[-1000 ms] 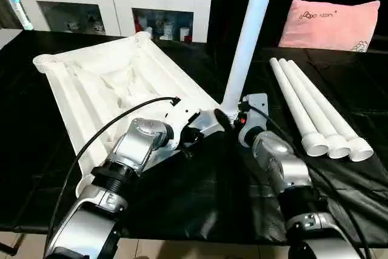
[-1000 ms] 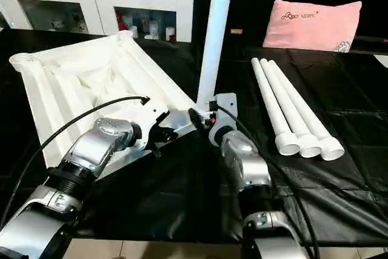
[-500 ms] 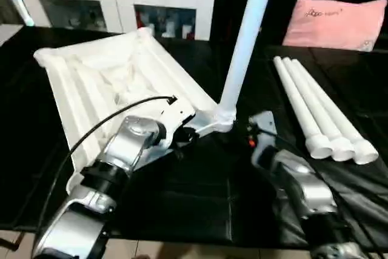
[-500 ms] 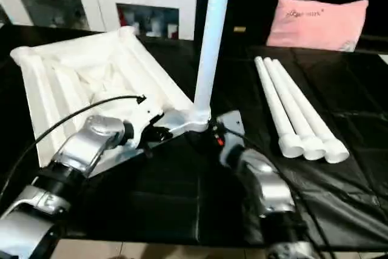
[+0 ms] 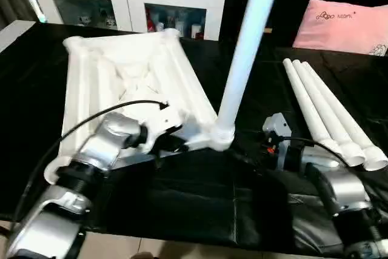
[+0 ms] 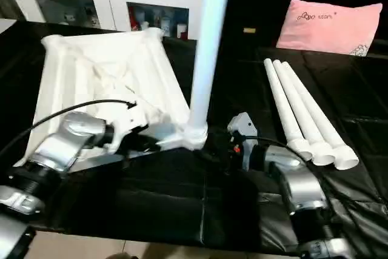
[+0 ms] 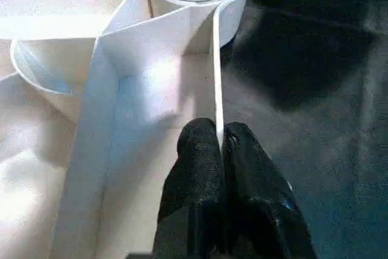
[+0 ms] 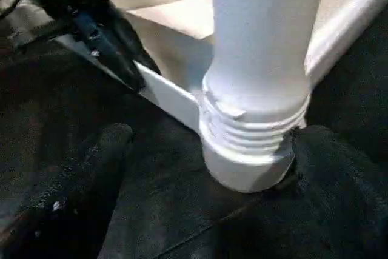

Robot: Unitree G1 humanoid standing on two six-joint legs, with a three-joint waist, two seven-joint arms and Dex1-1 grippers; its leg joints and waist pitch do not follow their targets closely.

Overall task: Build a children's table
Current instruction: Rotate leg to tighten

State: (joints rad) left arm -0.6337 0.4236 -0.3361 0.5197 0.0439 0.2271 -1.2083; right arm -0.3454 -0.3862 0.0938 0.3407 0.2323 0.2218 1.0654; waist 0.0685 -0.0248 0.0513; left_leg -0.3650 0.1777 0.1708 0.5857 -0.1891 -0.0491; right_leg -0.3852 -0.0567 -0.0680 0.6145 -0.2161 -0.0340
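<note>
On the black-covered bench (image 5: 182, 210) the white tabletop (image 5: 130, 83) lies underside up, one leg (image 5: 242, 59) standing upright in its near corner socket (image 8: 248, 150) while three spare legs (image 5: 327, 110) lie side by side well off to the right. Hollow plastic like this should be light and stiff but slick, so the thin edge rib is the surest hold, and the left gripper (image 7: 219, 144) is clamped on exactly that rib just beside the socket. Close by, the right gripper (image 8: 200, 168) stands spread wide, its fingers (image 8: 79, 180) flanking the leg's threaded base without touching it.
</note>
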